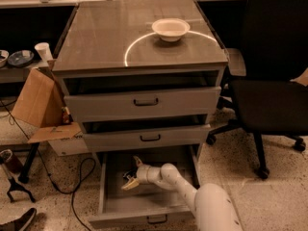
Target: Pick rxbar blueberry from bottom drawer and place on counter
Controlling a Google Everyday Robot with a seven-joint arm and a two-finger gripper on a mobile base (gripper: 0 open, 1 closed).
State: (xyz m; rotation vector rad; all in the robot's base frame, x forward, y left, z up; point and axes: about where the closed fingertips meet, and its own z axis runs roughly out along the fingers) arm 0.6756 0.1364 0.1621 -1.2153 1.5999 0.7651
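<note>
While the bottom drawer (124, 220) stands pulled out, the gripper (131, 173) sits inside it, fingers spread astride the rxbar blueberry (127, 176); a white bowl (170, 29) rests on the counter (101, 37).

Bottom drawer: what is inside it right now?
The gripper is in the bottom drawer, fingers spread around the dark rxbar blueberry. The arm covers the drawer floor beneath it.

white bowl (170, 29); black chair (274, 97) right; cardboard box (37, 102), cup (44, 52) left
</note>
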